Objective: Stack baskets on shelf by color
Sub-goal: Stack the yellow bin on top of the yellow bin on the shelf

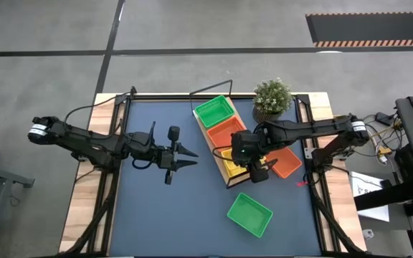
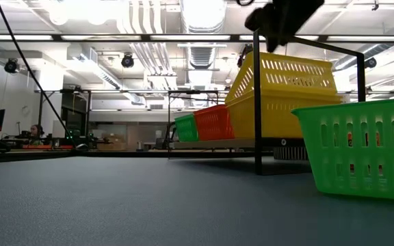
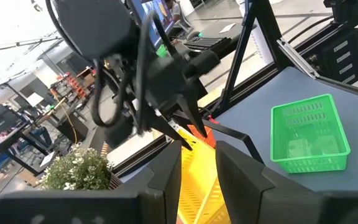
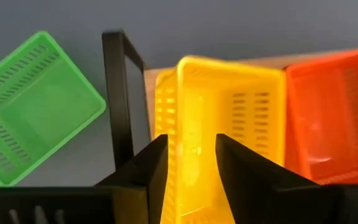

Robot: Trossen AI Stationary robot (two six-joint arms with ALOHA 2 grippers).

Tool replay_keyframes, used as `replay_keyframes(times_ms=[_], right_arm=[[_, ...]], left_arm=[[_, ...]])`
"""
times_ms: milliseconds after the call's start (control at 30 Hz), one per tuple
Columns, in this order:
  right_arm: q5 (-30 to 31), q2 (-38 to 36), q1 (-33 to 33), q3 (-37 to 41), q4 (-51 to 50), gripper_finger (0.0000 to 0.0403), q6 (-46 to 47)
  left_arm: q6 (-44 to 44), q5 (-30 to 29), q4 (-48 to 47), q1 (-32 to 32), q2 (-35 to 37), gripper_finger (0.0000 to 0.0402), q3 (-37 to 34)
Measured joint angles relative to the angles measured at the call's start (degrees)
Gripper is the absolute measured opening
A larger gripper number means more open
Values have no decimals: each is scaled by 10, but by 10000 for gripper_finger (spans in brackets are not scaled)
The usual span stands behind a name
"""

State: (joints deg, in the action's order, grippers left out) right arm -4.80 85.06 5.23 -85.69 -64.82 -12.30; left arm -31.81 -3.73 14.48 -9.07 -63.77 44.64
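The light-wood shelf (image 1: 206, 135) lies slantwise across the mat and carries a green basket (image 1: 215, 112), a red-orange basket (image 1: 228, 132) and two yellow baskets, one stacked on the other. My right gripper (image 1: 257, 172) is above the upper yellow basket (image 2: 286, 96), part open at the shelf's near end, beside the black wire frame (image 4: 120, 93). Another green basket (image 1: 249, 213) rests flat on the mat near the front. A second red-orange basket (image 1: 287, 163) lies on the mat to the shelf's right. My left gripper (image 1: 191, 158) hovers open, left of the shelf. My right gripper (image 4: 191, 165) is about to grip the upper yellow basket by its end wall (image 4: 178, 134), the one next to the wire frame. One finger stands outside that wall and one inside the basket, coming from above. In the low view the upper yellow basket sits tilted on the other one.
A small potted plant (image 1: 272, 97) stands at the far right, behind the shelf. The shelf's wire frame (image 2: 257, 102) rises at its near end, close to my right gripper. Bare dark mat stretches across the left half and near left corner.
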Motion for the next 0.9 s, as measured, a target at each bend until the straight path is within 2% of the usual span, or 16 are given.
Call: replay_keyframes(times_ms=[133, 333, 633, 900], right_arm=[[14, -3, 0, -17, 0, 111, -15], [-11, 10, 0, -11, -4, 20, -20], [-36, 35, 0, -7, -5, 9, -13], [-23, 21, -9, -24, 15, 8, -27]], left_arm=[[1, 0, 0, 0, 0, 83, 0], [1, 0, -2, 0, 0, 83, 0], [1, 0, -5, 0, 0, 83, 0], [10, 0, -1, 0, 0, 83, 0]])
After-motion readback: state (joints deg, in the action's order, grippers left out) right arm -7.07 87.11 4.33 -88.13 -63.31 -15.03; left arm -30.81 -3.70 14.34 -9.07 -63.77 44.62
